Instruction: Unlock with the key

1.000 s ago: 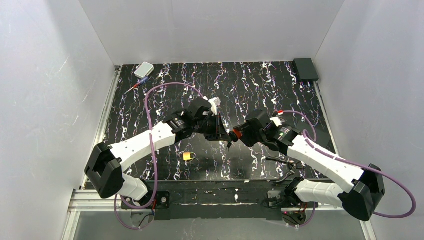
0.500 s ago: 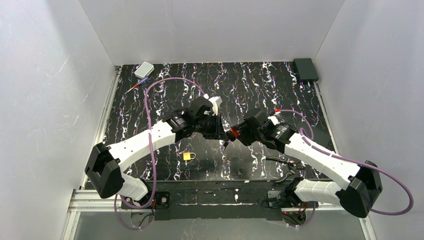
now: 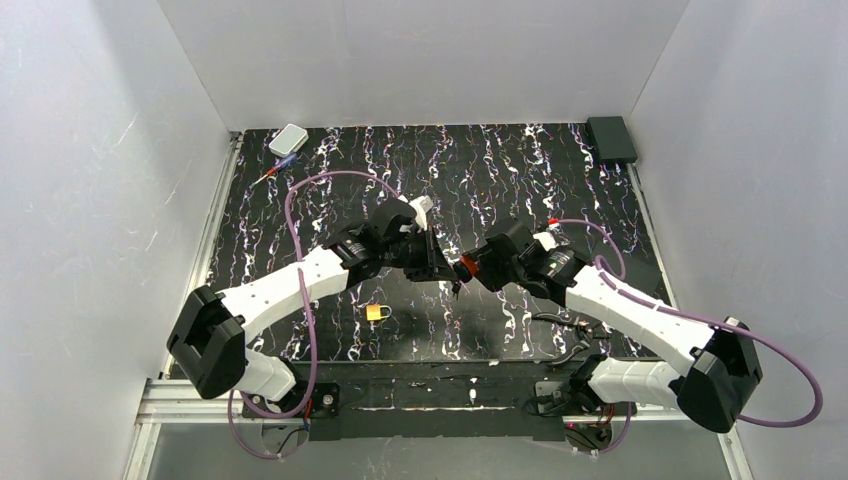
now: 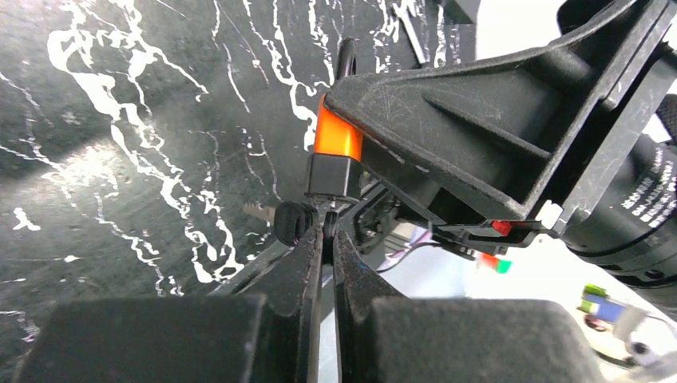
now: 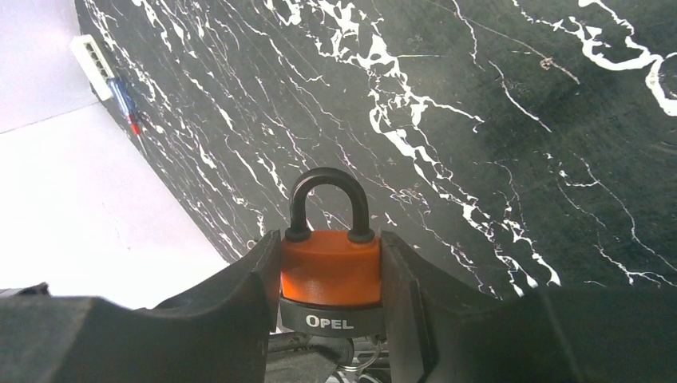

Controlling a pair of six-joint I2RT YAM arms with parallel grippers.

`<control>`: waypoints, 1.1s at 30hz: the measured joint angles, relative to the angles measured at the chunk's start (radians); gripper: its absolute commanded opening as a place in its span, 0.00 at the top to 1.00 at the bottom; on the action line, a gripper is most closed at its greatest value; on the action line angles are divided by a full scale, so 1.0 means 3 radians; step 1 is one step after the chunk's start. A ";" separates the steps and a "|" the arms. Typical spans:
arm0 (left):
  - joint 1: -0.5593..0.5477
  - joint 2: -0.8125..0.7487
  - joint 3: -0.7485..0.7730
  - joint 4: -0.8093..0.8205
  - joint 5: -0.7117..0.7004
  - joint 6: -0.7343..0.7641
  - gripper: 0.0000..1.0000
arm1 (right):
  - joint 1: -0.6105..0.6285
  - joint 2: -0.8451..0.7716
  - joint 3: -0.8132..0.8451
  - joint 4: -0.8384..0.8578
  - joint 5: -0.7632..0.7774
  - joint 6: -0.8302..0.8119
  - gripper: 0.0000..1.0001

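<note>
Above mid-table, key (image 4: pixel 293 223) pinched in left pincer (image 4: pixel 328 236), just under right pincer's (image 5: pixel 329 243) clamped orange padlock (image 5: pixel 330 270)

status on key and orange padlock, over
Right gripper, jaws shut on orange padlock, shackle closed. Left gripper, jaws shut under its base, key beside the tips, insertion unclear. Yellow padlock lies clear.

The left arm (image 3: pixel 290 285) and right arm (image 3: pixel 630 310) reach in from the near edge, elbows bowed outward, and meet tip to tip above the middle of the desk (image 3: pixel 500 170). The left tool (image 3: pixel 441 268) points right, its fingers (image 4: pixel 307 255) pressed together with barely a slit between them. The right tool (image 3: pixel 466 270) points left, jaws partway apart, clamped on both sides of the padlock (image 5: pixel 330 267).
</note>
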 measured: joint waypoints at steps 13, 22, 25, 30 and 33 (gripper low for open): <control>0.0221 -0.0038 -0.0320 0.0566 0.0474 -0.0510 1.00 | -0.0014 -0.0088 -0.0079 0.0153 0.0047 -0.0095 0.99; 0.0231 -0.0038 -0.0322 0.0568 0.0476 -0.0379 1.00 | -0.0024 -0.0088 -0.0079 0.0175 0.0028 -0.0137 0.99; 0.0240 -0.0038 -0.0327 0.0571 0.0479 -0.0342 0.88 | -0.0024 -0.0088 -0.0079 0.0174 0.0029 -0.0141 0.99; 0.0289 -0.0084 -0.0369 0.0649 0.0423 -0.0220 0.71 | 0.0015 -0.0134 -0.0076 0.0155 0.0000 -0.0160 0.99; 0.0310 -0.0244 -0.0460 0.0676 0.0383 -0.0097 0.65 | 0.0038 -0.0235 -0.0066 0.0061 0.0014 -0.0181 0.99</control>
